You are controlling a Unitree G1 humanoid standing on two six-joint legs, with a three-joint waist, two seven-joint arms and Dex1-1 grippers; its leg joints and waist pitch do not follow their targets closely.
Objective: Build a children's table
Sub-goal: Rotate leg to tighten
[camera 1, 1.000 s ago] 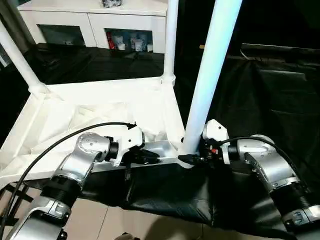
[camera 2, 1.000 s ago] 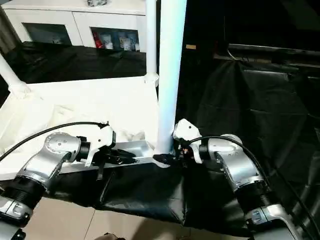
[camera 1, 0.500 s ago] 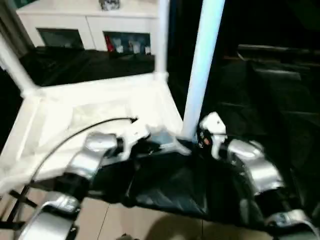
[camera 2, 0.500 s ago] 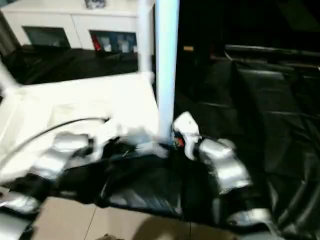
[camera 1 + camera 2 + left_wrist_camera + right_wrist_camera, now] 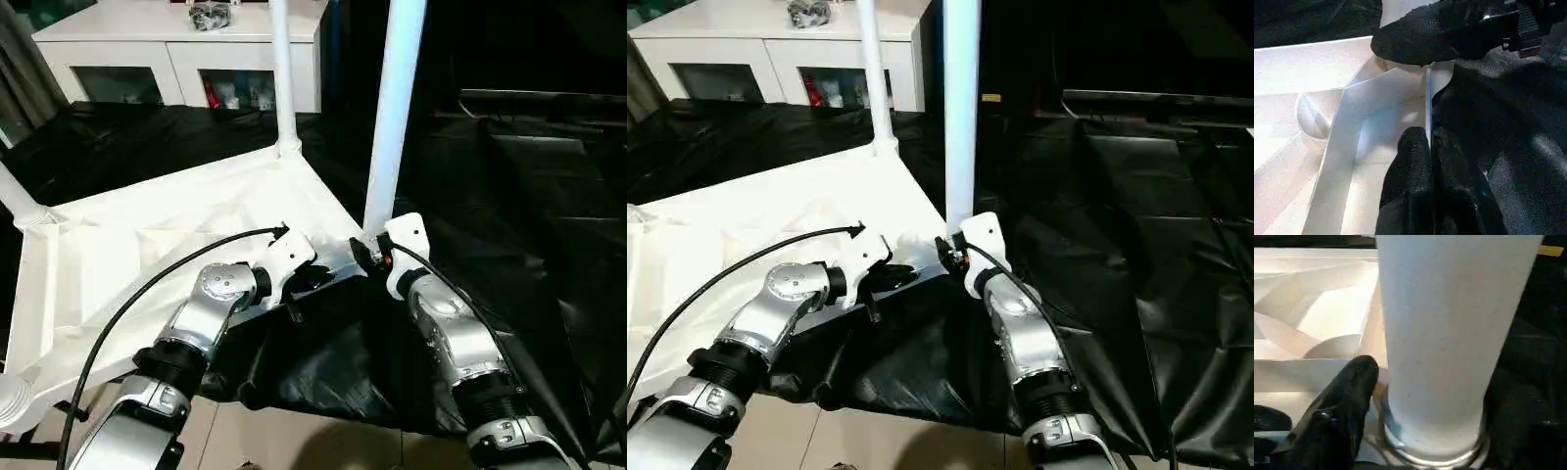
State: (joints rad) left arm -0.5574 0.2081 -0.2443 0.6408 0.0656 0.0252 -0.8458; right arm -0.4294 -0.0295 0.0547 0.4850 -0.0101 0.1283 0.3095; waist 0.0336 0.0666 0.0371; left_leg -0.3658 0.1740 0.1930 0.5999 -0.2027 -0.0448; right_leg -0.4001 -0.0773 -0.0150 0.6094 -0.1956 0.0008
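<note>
The white tabletop (image 5: pixel 167 235) lies upside down on black cloth, its ribbed underside facing up. Three white legs stand in corner sockets: the near right leg (image 5: pixel 394 117), the far leg (image 5: pixel 282 78) and the left leg (image 5: pixel 18 201). My left gripper (image 5: pixel 315 278) is shut on the tabletop's thin near rim (image 5: pixel 1428 98), pinched between its fingertips (image 5: pixel 1415 142). My right gripper (image 5: pixel 366 251) is shut on the base of the near right leg (image 5: pixel 1449 333), one black finger (image 5: pixel 1349 387) on each side, just above the socket.
A white cabinet (image 5: pixel 176 49) stands at the back with a small object (image 5: pixel 208 14) on top. Black cloth (image 5: pixel 519 206) covers the surface to the right and front. Tiled floor (image 5: pixel 294 441) shows below. A black cable (image 5: pixel 147 284) loops from my left arm.
The tabletop has turned and shifted, and its far leg has moved left. My right forearm now reaches in from nearer the middle, and the near leg stands more upright. Both grippers keep their holds.
</note>
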